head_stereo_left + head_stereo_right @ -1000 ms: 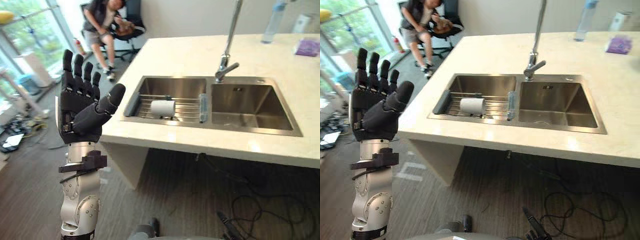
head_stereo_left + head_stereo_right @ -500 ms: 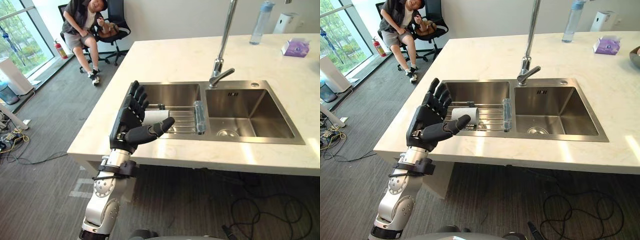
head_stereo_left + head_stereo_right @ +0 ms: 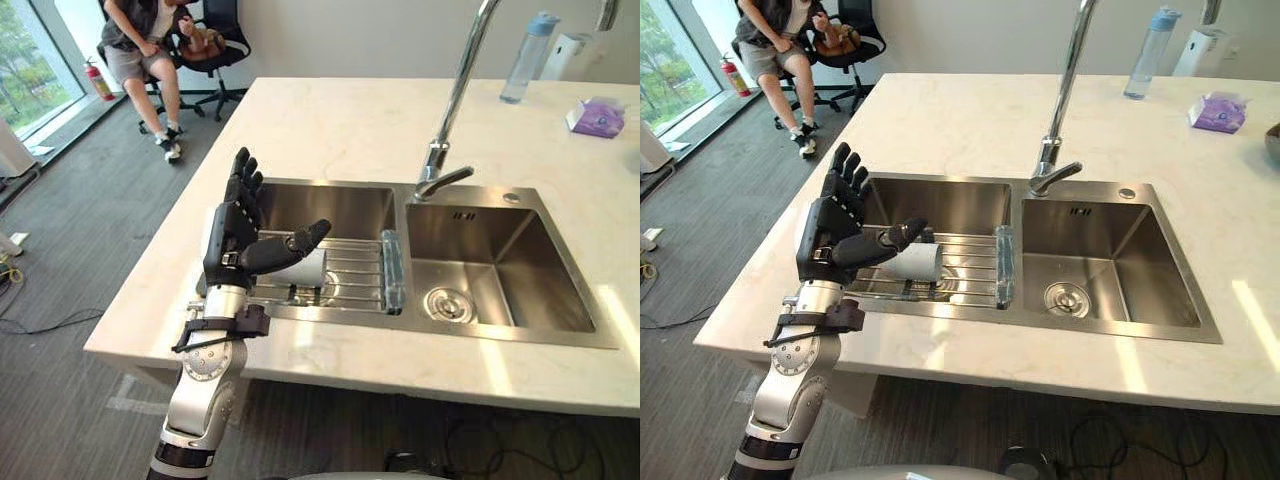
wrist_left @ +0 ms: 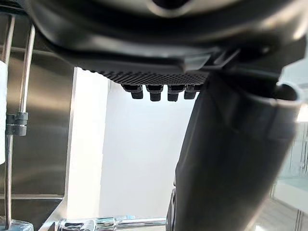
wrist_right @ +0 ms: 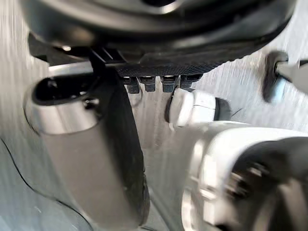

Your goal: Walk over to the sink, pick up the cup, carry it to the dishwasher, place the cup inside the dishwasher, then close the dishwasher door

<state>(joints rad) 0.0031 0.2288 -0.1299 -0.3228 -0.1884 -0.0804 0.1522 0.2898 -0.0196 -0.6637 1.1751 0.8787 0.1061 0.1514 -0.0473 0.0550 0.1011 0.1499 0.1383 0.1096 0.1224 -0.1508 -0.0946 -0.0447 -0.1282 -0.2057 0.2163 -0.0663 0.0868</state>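
Your left hand (image 3: 830, 235) is up and wide open, fingers straight and thumb stuck out sideways, and it's got nothing in it. It hangs over the near left corner of the sink (image 3: 1110, 335), palm turned toward the basin. From the head cameras the thumb crosses in front of the cup (image 3: 912, 263), but I'd say the hand is above and short of it, not touching. Your right hand (image 5: 159, 24) looks relaxed and open in its own wrist view, also holding nothing, with floor past the fingers.

The cup is white and lies on its side on the wire rack (image 3: 965, 262) across the left basin, just beside your left thumb. The faucet (image 3: 1065, 90) stands behind, between the two basins, well out of the way.

So, progress-wise: I'd call the walk to the sink done, since you're right up against the table (image 3: 960, 120). The pickup hasn't happened yet. You need to drop the hand down and curl it round the cup. After that, the carry, putting it in the dishwasher and shutting the door are all left. Early days, basically one step of five.
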